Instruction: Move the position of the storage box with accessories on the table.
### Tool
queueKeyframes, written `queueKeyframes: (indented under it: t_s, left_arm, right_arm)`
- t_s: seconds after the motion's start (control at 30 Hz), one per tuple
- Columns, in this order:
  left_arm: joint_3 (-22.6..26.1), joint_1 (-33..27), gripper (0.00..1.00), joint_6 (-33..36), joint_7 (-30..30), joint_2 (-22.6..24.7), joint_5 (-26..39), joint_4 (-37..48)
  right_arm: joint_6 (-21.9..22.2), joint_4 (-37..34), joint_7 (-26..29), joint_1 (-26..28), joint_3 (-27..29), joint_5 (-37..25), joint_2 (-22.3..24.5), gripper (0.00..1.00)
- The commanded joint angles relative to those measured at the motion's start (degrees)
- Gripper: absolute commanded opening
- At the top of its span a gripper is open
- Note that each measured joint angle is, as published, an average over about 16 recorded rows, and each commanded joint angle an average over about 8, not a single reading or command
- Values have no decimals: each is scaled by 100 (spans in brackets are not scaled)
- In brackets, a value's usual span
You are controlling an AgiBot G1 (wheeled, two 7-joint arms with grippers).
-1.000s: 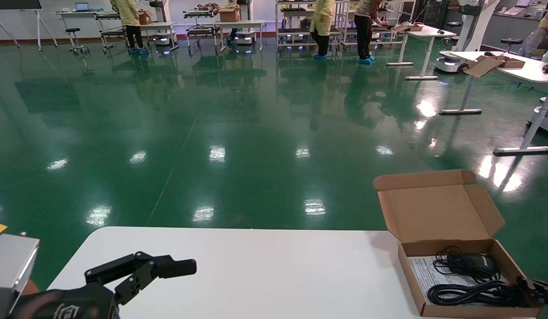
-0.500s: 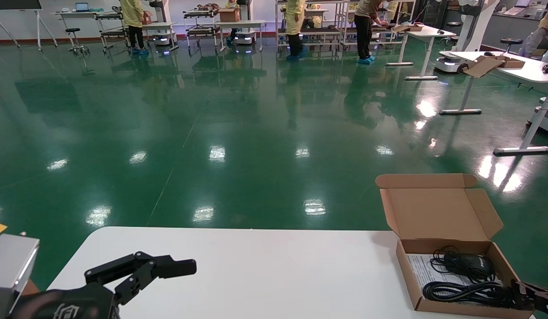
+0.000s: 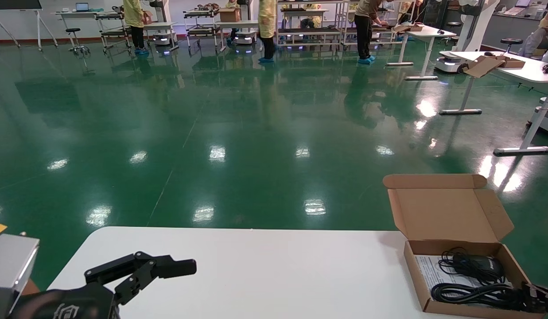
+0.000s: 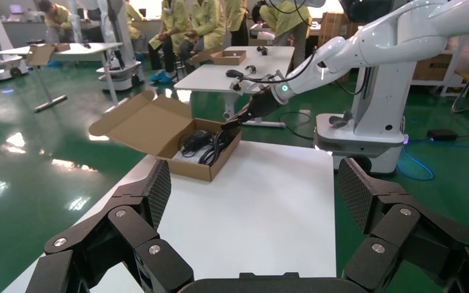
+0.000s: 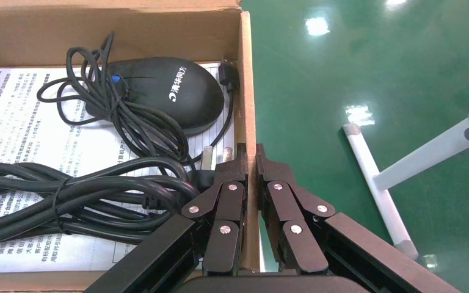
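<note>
Gripping: the right gripper (image 5: 250,160), black with linked fingers, is pressed together on the right side wall of the small shallow brown corrugated-cardboard storage box (image 3: 453,230), one finger inside the wall and one outside.
Right gripper in head view: a dark shape (image 3: 539,297) at the lower right corner of the frame, at the box's right wall.
Storage box place: lower right of the head view, sitting on the right end of the large white smooth-topped table (image 3: 265,270), lid flap standing open and tilted back toward the green floor (image 3: 238,128).
Storage box in left wrist view: upper left of centre (image 4: 177,134), at the far end of the table (image 4: 262,207), with the white right arm (image 4: 342,52) reaching down to it.
Accessories: coiled black cables (image 5: 67,195) and a black oval mouse (image 5: 165,91) with its thin cord looped over it, all lying on a white printed paper sheet (image 5: 18,122) in the box bottom.
Accessories in head view: cables (image 3: 468,292) near the front wall, mouse (image 3: 479,265) behind them.
Left gripper: black, fingers spread wide (image 4: 253,201), hovering over the table's left end; seen at the lower left of the head view (image 3: 141,270).
Background: people in yellow coats (image 3: 134,17) and white desks along the top of the frame.
</note>
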Motion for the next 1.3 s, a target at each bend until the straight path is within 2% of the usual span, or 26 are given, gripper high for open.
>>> queueKeyframes:
  t_s: [0.03, 0.07, 0.13, 0.8, 1.3]
  left_arm:
    - [0, 0, 100, 0, 0, 0, 0, 0]
    - [0, 0, 100, 0, 0, 0, 0, 0]
    - [0, 0, 100, 0, 0, 0, 0, 0]
    - [0, 0, 100, 0, 0, 0, 0, 0]
    - [0, 0, 100, 0, 0, 0, 0, 0]
  right_arm:
    - [1, -13, -25, 2, -2, -3, 10, 81]
    - [-6, -17, -24, 6, 1, 1, 15, 91]
    - [-21, -25, -18, 13, 8, 11, 22, 100]
    - [-195, -10, 5, 124, 68, 97, 33, 100]
    - [-515, 50, 26, 527, 98, 140, 189, 100]
